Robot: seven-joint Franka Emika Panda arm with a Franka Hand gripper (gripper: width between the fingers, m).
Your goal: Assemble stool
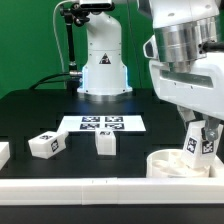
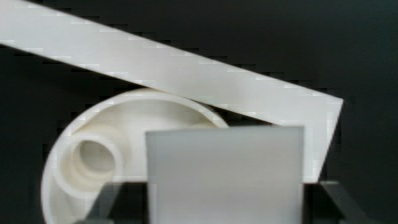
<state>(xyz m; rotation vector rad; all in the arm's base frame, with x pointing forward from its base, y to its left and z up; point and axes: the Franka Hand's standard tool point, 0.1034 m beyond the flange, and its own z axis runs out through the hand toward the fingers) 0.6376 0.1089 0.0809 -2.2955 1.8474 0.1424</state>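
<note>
My gripper [image 1: 203, 140] is shut on a white stool leg [image 1: 203, 148] with black-and-white tags and holds it upright just over the round white seat [image 1: 172, 163] at the front of the exterior view's right. In the wrist view the leg [image 2: 228, 172] fills the space between my dark fingers [image 2: 128, 205], and the seat [image 2: 134, 140] with a round socket lies right behind it. Two more tagged legs lie on the black table: one [image 1: 46, 144] at the front left and one [image 1: 105, 143] near the middle.
The marker board [image 1: 101, 124] lies flat behind the loose legs. A long white border rail [image 1: 90, 190] runs along the table's front edge; it crosses the wrist view [image 2: 178, 68] diagonally. The robot's base [image 1: 103, 70] stands at the back.
</note>
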